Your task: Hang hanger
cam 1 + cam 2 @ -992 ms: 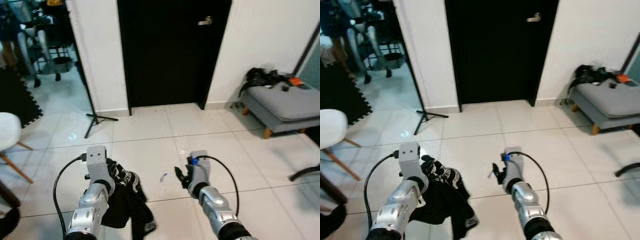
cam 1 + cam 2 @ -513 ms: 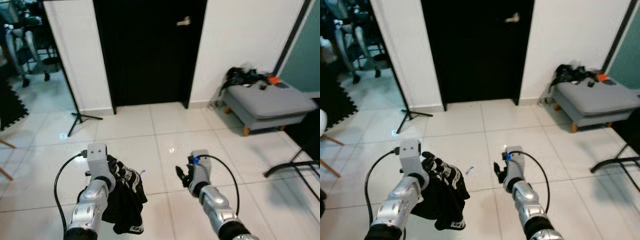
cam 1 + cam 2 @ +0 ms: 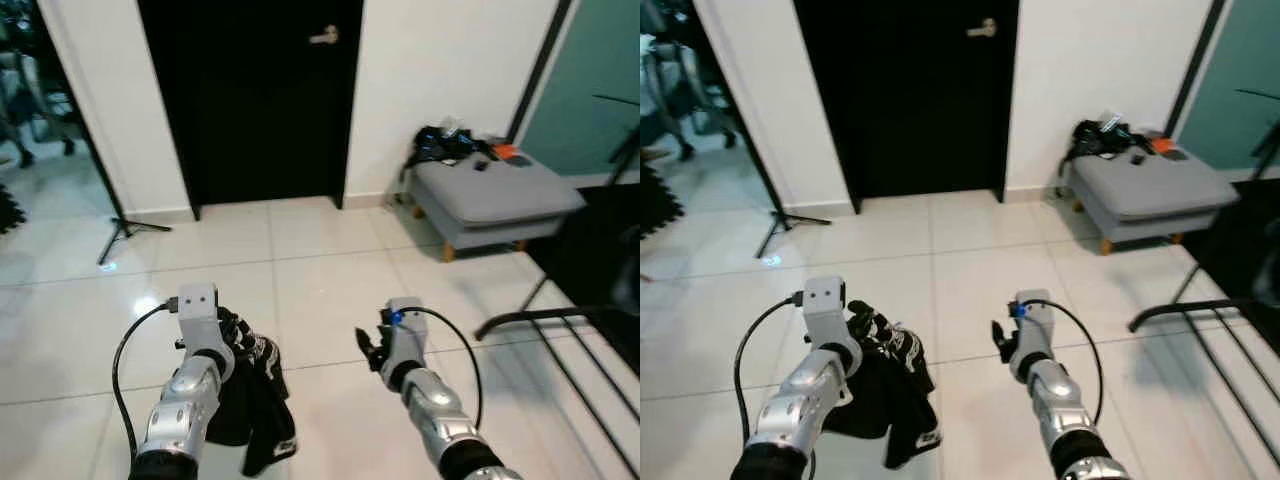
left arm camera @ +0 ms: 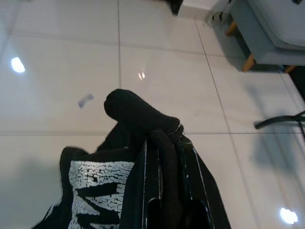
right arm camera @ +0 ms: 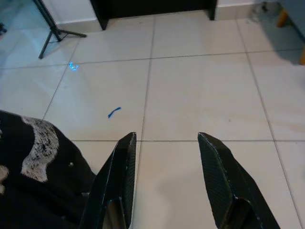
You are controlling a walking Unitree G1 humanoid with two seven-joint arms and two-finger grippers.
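1 crumpled black garment (image 3: 883, 385) in left hand (image 3: 862, 330)

My head cameras look forward and down over both my arms toward the black door (image 3: 250, 95) and grey bench (image 3: 495, 195). My left wrist camera sits close over the black garment (image 4: 143, 157), facing the tiles. My right wrist camera shares that garment and tiled floor (image 5: 200, 90)

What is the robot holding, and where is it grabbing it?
The left gripper holds a black garment by a bunched fold; the right gripper is open and empty.
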